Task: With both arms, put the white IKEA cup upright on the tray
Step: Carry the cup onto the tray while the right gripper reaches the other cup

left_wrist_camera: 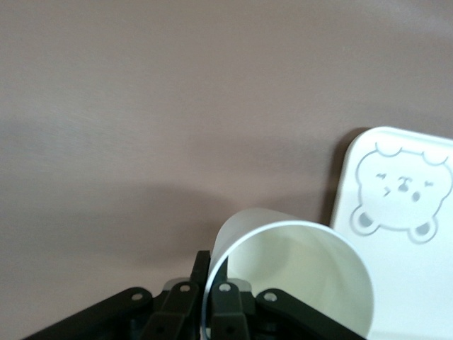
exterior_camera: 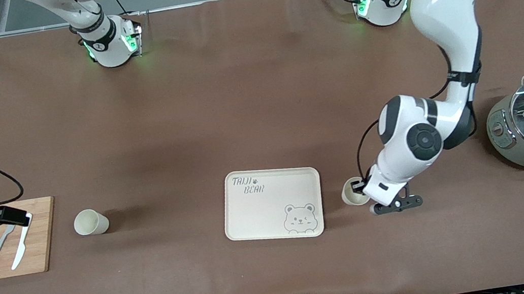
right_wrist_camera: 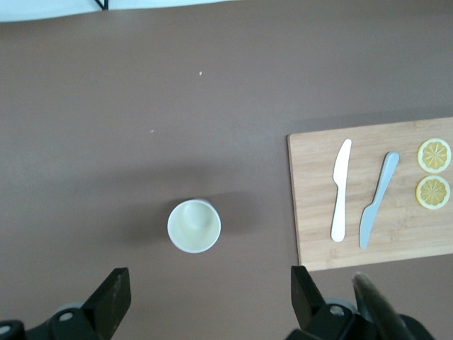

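A white cup (exterior_camera: 353,191) sat low beside the tray (exterior_camera: 274,210), at the tray's edge toward the left arm's end of the bench (exterior_camera: 254,91), with the left claw (left_wrist_camera: 205,301) at its rim. In the left wrist view one finger seemed inside the wall and one outside, and the claw was clenched on the rim. A second cup (exterior_camera: 90,222) stood upright between the tray and the cutting board (exterior_camera: 43,234), well apart from both. The right claw (right_wrist_camera: 205,304) hung released above that end, over the board.

The cups looked thin-walled, smooth and matte, slightly tapered; the tray was cream, with rounded corners and a raised rim. A pinch on so thin a rim could slip, I judged, letting the cup tilt or topple, and the tray's rim might catch its base in passing.
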Robot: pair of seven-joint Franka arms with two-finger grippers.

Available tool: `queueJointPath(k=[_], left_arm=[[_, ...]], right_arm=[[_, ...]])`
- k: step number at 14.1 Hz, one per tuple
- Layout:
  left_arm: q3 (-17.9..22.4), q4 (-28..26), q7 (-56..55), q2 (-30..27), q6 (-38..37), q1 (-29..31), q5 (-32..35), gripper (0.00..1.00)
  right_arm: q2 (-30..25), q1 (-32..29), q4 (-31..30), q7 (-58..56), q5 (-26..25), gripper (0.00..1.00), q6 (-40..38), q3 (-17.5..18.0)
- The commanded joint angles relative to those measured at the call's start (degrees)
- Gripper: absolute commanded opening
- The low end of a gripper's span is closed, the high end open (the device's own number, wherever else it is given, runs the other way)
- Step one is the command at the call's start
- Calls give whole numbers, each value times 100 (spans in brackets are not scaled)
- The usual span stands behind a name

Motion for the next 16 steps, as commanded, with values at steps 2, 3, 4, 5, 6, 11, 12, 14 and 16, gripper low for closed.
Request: queueJointPath(k=[2,3,4,5,6,11,12,14,16], left_arm=[[54,578,-336,396,-144,-279,32,0],[54,745,-388,510,-144,-402,32,0],[54,808,-580,555,-144,-508,32,0],[62,808,-695,555,-135,-587,32,0],[62,817,-757,555,-117,-675,32,0],[62,870,-1144,669,172,-992,32,0],[62,870,-1188,748,321,-1018,32,0],[62,870,-1285,923,593,-1115,32,0],[62,870,-1294,1012,796,-1220,41,0]], right_arm=[[376,-255,-47,-117,48,100,764,34],[534,-273,-47,-257,57,100,1019,34],[692,-299,-47,-284,92,100,1178,43],[816,-300,-47,-285,92,100,1302,34],[895,-256,-38,-293,75,100,1320,34],[1168,-45,-433,-241,22,100,1259,34],[1168,-53,-503,-241,22,100,1311,34],[1168,-80,-766,-310,22,100,1608,34],[1160,-97,-995,-328,13,100,1786,34]])
